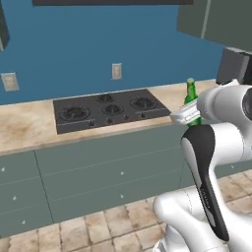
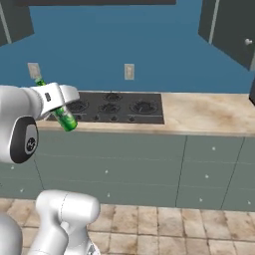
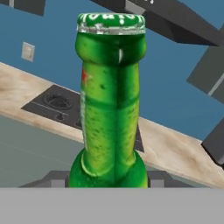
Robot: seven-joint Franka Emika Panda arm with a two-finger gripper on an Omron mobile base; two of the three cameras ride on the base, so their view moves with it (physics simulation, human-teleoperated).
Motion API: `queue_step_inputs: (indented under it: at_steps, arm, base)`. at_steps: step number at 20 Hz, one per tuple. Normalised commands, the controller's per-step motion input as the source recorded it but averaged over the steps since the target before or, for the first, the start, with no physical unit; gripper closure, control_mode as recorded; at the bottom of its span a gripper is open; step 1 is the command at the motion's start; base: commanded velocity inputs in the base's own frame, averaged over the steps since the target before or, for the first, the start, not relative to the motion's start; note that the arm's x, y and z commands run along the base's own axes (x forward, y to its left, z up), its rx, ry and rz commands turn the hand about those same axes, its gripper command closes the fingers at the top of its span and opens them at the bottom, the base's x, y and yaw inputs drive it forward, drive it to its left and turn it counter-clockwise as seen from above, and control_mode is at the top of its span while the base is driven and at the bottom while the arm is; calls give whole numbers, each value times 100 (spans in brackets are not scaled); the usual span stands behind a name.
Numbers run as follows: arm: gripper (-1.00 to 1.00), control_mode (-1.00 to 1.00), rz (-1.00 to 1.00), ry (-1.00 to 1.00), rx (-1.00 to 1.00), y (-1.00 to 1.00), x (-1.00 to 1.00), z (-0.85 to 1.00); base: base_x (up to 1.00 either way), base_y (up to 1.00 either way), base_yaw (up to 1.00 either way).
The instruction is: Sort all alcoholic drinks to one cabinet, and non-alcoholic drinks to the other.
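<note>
Blue wall (image 1: 74, 44), black hob (image 1: 110, 109)

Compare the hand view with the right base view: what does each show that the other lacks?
Hand view alone: the crimped cap of the green bottle and its neck close up. Right base view alone: the white arm, the lower drawer fronts, the tiled floor, and a wall cabinet's round knob. Both: the bottle held off the counter, the stovetop, the blue wall.
</note>
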Motion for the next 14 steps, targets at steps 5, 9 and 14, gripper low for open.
queue_step_inputs:
  at_steps: [5,9,14]
  arm:
    - [100,100,0,0,0,0,0,0]
    - [100,100,0,0,0,0,0,0]
    - [100,100,0,0,0,0,0,0]
  base:
    - [-11,60,-4]
    - [-12,60,-5]
    - [-6,66,-5]
